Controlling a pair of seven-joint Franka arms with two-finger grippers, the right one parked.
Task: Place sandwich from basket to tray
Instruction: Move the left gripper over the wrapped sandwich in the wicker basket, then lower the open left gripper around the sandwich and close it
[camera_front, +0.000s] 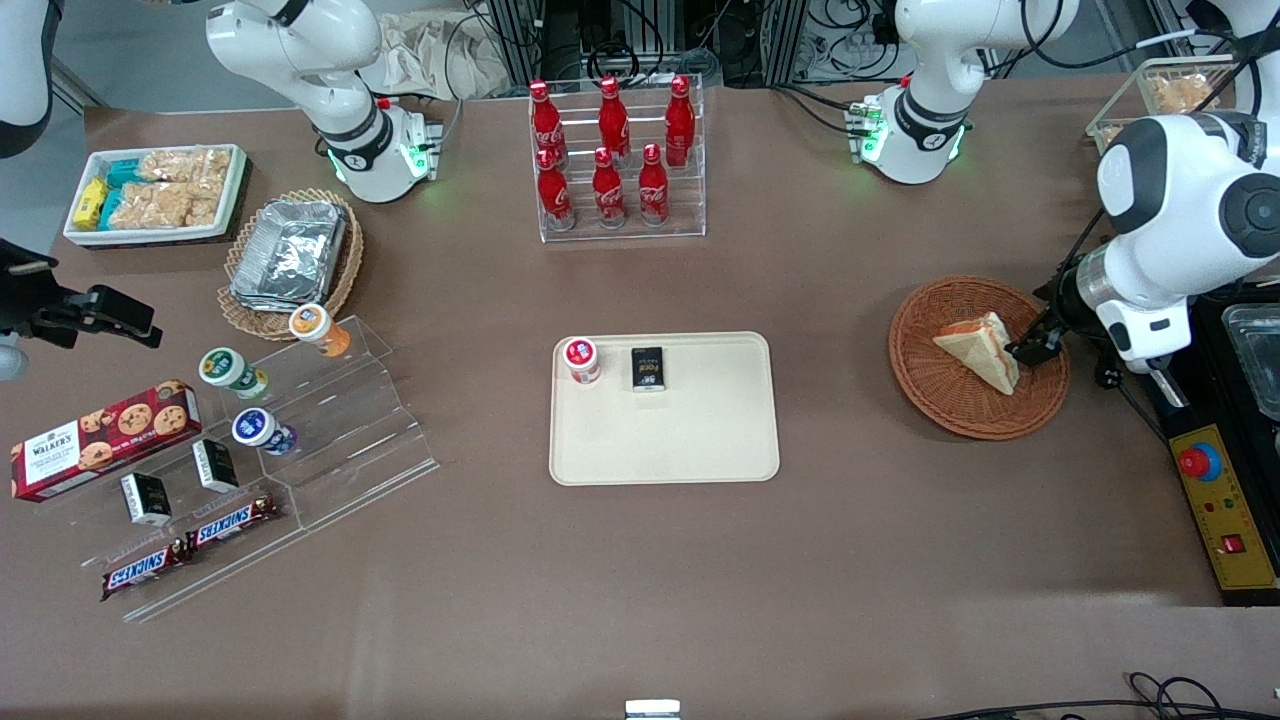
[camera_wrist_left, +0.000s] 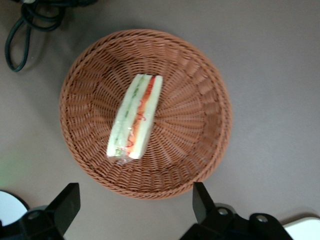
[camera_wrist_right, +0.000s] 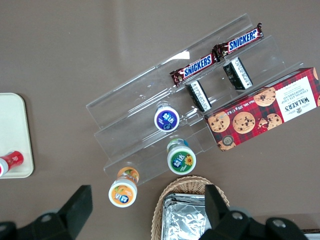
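I am at the grasping step: the sandwich (camera_front: 982, 350) lies in the reddish-brown basket (camera_front: 925, 385), at the right of the front view, and nothing is lifted yet. The tray (camera_front: 664, 440) waits in the middle of that frame, well apart from the basket, with a small red-lidded cup (camera_front: 581, 359) and a dark packet (camera_front: 648, 367) in its upper part; its lower part is bare.

To do this step well, I think I must come down straight over the wedge and close on the two flat bread faces, not on the cut edge where the red and green filling shows. In the wrist view the sandwich (camera_wrist_left: 135, 116) stands on its side, a little slanted, so I would turn the wrist until the fingers (camera_wrist_left: 66, 205) sit one on each bread face. The bread is soft, so I judge a gentle squeeze is enough; too much force may press the filling out. I must also keep the tips off the woven rim (camera_wrist_left: 150, 191).

The gripper (camera_front: 1033, 345) hangs above the basket's edge, just beside the sandwich. Its fingers are spread wide. They hold nothing and touch nothing.
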